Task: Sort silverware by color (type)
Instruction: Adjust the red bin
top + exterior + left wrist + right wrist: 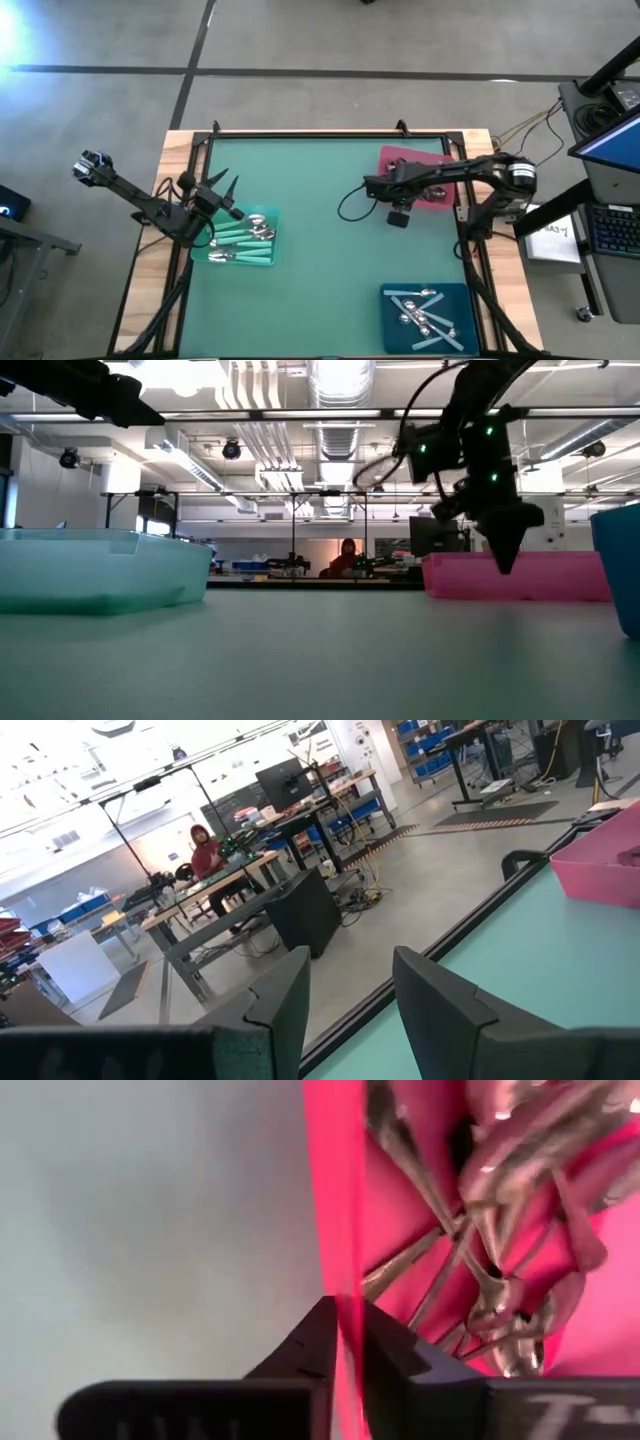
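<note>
Three trays hold the spoons. Teal-handled spoons (245, 238) lie in the teal tray (262, 260) at the left. Pale blue spoons (425, 310) lie in the blue tray (395, 330) at the near right. All-metal spoons (480, 1230) lie piled in the pink tray (395, 158) at the far right. My right gripper (398, 212) (345, 1345) points down at the pink tray's near wall, with its fingers shut to a narrow slit. My left gripper (222, 186) (345, 1010) hovers open by the teal tray's far left corner and holds nothing. My right gripper points straight down with its fingertips (505, 560) level with the pink tray's rim (560, 558). The near wall's edge shows in the slit between the fingers. I cannot tell whether they touch it.
Green tabletop (320, 250) stretches between the three trays. A dark frame (330, 133) runs along the table's far edge. Cables and a desk (560, 240) stand to the right of the table. A person (205, 845) sits far off in the room beyond.
</note>
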Motion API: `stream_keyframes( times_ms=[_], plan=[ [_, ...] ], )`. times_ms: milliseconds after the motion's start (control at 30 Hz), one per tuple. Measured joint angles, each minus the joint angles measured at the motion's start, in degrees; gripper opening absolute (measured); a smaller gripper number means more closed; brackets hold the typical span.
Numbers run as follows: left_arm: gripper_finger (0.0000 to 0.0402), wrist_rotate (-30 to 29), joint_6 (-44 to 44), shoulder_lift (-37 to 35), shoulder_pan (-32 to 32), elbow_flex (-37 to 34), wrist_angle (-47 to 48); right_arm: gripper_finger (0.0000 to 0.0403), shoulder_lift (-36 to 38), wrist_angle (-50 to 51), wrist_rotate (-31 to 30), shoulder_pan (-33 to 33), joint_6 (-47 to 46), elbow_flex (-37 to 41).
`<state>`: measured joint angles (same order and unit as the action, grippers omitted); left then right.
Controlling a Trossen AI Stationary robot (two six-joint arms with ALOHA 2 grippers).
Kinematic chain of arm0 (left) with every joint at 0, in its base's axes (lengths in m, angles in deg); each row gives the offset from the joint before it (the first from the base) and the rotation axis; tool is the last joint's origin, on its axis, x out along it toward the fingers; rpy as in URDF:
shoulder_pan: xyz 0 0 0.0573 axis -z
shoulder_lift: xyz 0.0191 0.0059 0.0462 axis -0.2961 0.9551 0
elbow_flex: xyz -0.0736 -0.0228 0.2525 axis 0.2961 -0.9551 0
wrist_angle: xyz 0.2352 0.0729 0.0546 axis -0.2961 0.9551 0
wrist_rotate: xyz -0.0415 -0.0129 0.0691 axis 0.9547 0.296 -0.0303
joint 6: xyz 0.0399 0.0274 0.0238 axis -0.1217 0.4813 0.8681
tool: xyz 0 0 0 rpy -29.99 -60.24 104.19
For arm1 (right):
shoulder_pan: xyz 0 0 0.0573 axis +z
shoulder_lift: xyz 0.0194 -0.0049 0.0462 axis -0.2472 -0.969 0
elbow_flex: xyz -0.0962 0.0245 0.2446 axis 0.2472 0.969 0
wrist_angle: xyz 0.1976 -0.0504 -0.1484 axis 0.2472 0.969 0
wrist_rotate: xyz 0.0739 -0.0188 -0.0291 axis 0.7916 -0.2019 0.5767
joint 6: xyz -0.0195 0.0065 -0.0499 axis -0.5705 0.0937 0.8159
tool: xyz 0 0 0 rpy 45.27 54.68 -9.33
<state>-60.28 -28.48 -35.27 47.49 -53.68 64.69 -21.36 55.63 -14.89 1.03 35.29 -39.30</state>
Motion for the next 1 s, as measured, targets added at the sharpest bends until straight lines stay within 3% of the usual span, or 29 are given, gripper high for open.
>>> stream_keyframes(
  times_ms=[300, 533, 833, 1000],
  plan=[
    [0.0130, 0.00, -0.28, 0.00, 0.02, 0.00, -0.50, 0.0009, -3.94, -0.75, 0.32, -1.44, 7.42, -0.05],
    [0.0130, 0.00, -0.50, -0.02, 0.01, 0.00, -0.58, 0.0008, -0.21, -2.62, 0.44, -3.84, 10.14, 0.15],
    [0.0130, 0.00, -0.66, 0.02, 0.01, 0.00, -1.56, 0.0008, 1.72, -6.15, 0.02, -8.25, 25.11, 0.13],
    [0.0130, 0.00, -0.68, 0.02, 0.02, 0.00, -2.33, 0.0008, 1.72, -5.87, -0.01, -12.00, 24.43, 0.13]
  ],
)
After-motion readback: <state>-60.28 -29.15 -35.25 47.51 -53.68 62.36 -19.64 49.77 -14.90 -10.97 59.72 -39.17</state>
